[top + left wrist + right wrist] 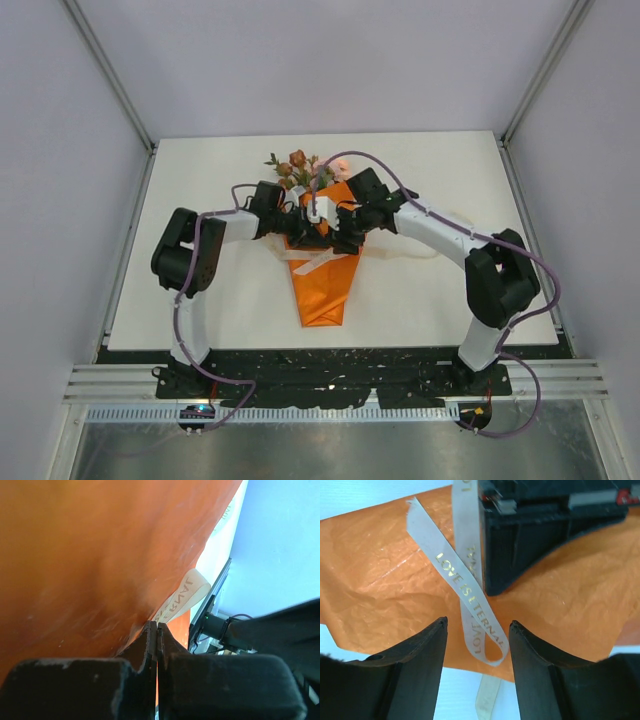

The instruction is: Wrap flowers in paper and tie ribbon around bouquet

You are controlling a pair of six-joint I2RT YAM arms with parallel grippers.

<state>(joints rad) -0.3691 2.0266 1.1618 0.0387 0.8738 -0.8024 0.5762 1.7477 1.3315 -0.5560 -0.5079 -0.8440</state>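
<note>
The bouquet lies flat near the middle of the table, its narrow end toward 6 o'clock and the flowers spilling out at 12 o'clock. This puts the waist of the cone between the two arms, which reach in from 9 and 3 o'clock, so either can work the ribbon across it. The wrapping looks done, and tying appears to be the step in hand.

The left gripper is pinched fully closed, close against the orange paper. The ribbon runs right up to its tips, so it is probably anchoring one strand. The pictures do not show for certain that cloth sits between the jaws. The right gripper stands about half spread above the paper. A loop of the cream ribbon lies in the gap and touches neither finger, so it holds nothing. Two strands cross just beyond, toward 12 o'clock, and one runs on past the left gripper. The crossing is loose, so no knot seems pulled tight yet.

The table is a plain white board, smooth and matte, and the crinkly paper would likely slide on it if tugged. Pale grey walls close it in on three sides. A metal rail carrying both arm bases runs along the 6 o'clock edge.
</note>
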